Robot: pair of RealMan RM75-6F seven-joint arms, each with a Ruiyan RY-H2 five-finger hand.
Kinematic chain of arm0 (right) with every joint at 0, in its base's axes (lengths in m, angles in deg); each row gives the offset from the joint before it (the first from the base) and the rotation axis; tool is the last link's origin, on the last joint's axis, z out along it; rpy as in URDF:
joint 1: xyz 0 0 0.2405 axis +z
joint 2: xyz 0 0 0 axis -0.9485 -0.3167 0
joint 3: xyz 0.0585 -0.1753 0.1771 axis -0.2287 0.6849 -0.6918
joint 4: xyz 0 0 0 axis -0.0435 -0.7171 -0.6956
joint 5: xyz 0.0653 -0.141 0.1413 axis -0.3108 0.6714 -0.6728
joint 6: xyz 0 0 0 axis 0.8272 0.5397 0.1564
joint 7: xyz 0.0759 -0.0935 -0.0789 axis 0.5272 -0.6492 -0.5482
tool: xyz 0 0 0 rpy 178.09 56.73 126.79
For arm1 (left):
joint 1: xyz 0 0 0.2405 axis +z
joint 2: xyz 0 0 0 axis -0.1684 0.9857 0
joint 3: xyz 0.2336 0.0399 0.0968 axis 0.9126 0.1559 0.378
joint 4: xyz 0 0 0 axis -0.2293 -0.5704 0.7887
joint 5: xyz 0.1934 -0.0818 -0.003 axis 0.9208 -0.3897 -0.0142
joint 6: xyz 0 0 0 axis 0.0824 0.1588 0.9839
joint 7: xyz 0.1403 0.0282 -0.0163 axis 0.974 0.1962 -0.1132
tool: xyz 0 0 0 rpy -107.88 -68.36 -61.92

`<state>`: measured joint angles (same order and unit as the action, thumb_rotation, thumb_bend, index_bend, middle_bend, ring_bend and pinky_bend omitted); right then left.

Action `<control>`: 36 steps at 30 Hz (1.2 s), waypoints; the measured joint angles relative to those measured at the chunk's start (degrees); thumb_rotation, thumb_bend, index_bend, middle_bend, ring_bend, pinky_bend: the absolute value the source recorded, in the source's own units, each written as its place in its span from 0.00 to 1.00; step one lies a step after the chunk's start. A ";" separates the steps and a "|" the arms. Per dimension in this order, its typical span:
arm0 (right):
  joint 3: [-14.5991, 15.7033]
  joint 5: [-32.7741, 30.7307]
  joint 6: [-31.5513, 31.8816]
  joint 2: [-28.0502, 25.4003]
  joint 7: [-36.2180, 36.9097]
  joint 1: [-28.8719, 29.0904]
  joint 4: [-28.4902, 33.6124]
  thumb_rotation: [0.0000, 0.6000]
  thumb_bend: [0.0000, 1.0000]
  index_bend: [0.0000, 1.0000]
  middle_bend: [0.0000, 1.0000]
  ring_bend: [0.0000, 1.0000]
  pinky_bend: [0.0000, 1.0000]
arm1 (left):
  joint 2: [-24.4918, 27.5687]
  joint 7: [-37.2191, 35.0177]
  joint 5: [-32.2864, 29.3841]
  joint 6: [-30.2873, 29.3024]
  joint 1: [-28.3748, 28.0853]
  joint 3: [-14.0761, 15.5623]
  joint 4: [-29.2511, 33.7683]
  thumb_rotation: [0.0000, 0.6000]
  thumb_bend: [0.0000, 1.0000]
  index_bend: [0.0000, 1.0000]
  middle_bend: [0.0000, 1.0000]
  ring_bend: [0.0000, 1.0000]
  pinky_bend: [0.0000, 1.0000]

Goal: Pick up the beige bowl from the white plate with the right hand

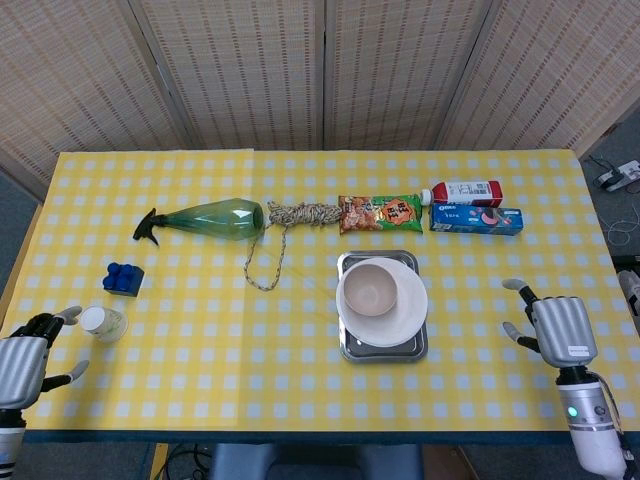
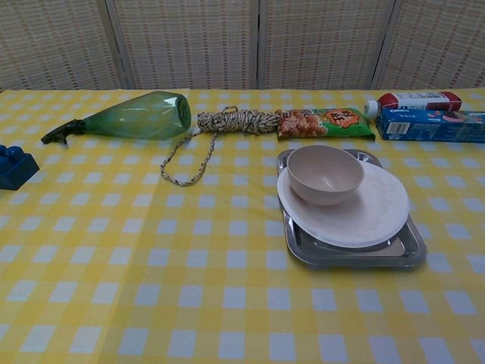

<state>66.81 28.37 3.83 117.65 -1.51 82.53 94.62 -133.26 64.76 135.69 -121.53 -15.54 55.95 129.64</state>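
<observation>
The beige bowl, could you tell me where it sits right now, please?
In the head view the beige bowl sits on the left part of the white plate, which rests on a metal tray right of table centre, just in front of the snack packet.

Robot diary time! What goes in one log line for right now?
stage: approach | right hand: empty, beside tray | beige bowl: on white plate | left hand: idle

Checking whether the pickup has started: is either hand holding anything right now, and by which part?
Nothing is held. The right hand and left hand are both empty, and the beige bowl sits untouched on the white plate.
</observation>
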 measured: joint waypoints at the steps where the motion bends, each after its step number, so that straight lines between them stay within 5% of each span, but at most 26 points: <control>1: -0.20 -0.03 -1.17 0.00 -1.24 0.86 0.76 1.00 0.13 0.33 1.00 1.00 1.00 | 0.10 -0.13 0.04 -0.16 0.08 -0.01 0.04 1.00 0.00 0.28 0.37 0.29 0.47; 14: -2.08 -5.94 -16.10 4.78 -18.68 12.50 7.11 1.00 0.14 0.35 1.00 1.00 1.00 | 1.46 -2.50 0.48 -1.64 0.91 -0.07 0.58 1.00 0.00 0.28 0.37 0.29 0.47; 36: -2.51 -19.64 -26.33 16.23 -29.91 24.60 -0.45 1.00 0.24 0.45 1.00 1.00 1.00 | 2.99 -5.28 -0.11 -2.34 1.60 -0.60 0.87 1.00 0.00 0.28 0.37 0.29 0.47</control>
<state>64.30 8.73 -22.50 133.89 -31.42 107.12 94.18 -130.27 59.48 135.59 -123.87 -13.94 55.35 130.50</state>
